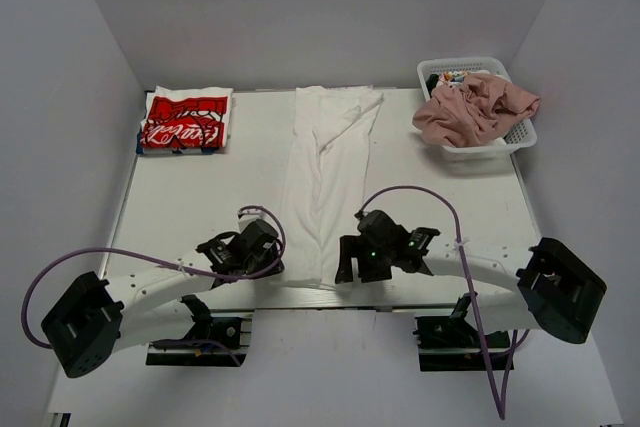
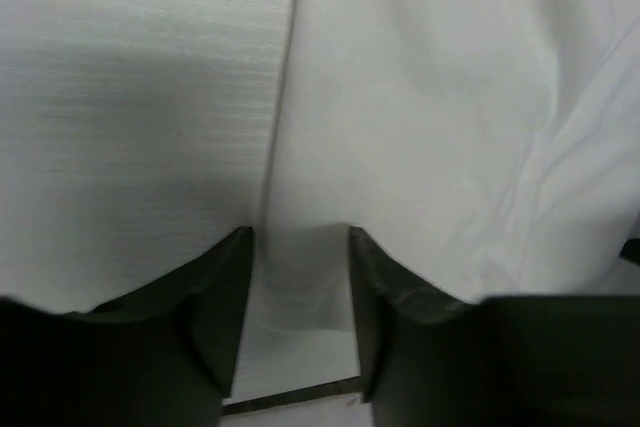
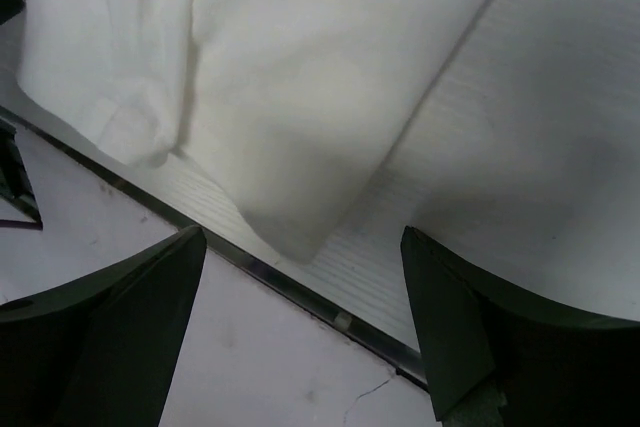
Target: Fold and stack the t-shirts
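White t-shirt (image 1: 322, 187) laid lengthwise on table (image 1: 200, 197). Left gripper (image 2: 300, 235) held apart, shirt edge seen between jaws. Right gripper (image 3: 300, 234) spread wide over near corner.

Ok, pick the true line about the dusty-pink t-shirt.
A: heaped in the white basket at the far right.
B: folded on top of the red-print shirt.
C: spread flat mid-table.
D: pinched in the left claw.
A: the dusty-pink t-shirt lies crumpled in the white basket, spilling over its rim. The red-print shirt sits folded at the far left, and the plain white shirt lies mid-table.
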